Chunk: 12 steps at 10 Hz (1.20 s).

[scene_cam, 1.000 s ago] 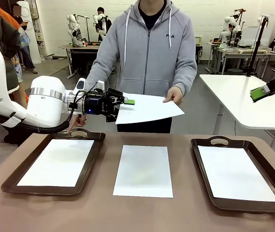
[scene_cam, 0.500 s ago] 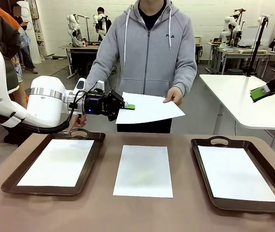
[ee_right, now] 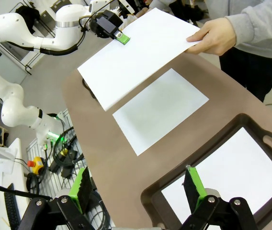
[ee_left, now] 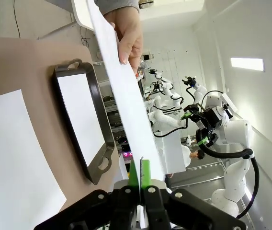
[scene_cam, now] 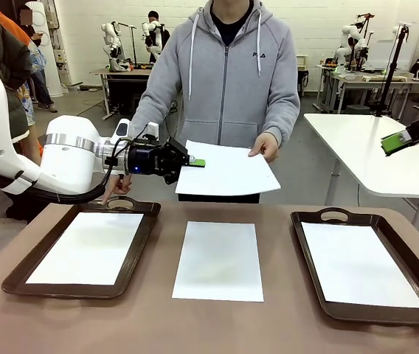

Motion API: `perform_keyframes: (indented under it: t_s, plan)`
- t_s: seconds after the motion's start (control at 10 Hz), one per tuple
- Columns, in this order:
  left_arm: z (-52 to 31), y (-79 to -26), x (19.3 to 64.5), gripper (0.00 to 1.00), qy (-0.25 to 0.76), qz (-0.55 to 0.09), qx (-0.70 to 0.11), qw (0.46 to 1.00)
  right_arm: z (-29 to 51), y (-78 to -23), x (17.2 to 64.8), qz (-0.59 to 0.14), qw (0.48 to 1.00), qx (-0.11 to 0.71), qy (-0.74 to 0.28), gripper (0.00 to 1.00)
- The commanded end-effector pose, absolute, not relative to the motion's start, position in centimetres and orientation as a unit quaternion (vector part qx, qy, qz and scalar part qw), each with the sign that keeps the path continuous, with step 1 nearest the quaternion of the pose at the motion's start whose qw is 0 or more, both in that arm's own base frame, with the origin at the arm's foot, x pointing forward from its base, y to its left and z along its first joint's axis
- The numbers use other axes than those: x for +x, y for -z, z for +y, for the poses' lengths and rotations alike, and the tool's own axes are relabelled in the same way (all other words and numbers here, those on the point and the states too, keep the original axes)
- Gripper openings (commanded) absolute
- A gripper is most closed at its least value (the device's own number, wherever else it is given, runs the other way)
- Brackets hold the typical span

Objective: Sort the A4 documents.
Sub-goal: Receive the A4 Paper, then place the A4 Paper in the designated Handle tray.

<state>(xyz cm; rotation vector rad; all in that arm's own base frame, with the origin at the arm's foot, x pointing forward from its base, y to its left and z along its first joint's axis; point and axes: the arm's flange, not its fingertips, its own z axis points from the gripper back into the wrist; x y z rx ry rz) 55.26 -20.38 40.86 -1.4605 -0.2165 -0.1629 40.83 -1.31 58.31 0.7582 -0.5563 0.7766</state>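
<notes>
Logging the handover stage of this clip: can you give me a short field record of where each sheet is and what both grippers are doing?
held sheet: in the air over the table's far side, gripped at one edge, person's hand on the opposite corner
left gripper: shut on held sheet
right gripper: open, raised off to the right, holding nothing
left tray: holds left sheet
middle sheet: flat on bare table between the trays
right tray: holds right sheet

surface point(scene_cam: 158, 324): brown, flat | left tray point(scene_cam: 54, 290): dark, handled, lying on it | sheet point(scene_cam: 218, 259): white, flat on it between the trays | right tray point(scene_cam: 309, 265): dark, handled
</notes>
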Motion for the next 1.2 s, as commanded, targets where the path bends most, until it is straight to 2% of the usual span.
perform_keyframes:
  t_s: [0.0,1.1]
  plan:
    - [-20.38,-40.88,54.96,0.0,0.079,-0.107,-0.671,0.73,-1.17,-58.17,40.92,-0.265,0.819,0.359,-0.362,1.0]
    - [-20.38,-40.86,55.27,0.0,0.074,-0.099,-0.665,0.737,-1.17,-58.17,40.92,-0.265,0.819,0.359,-0.362,1.0]
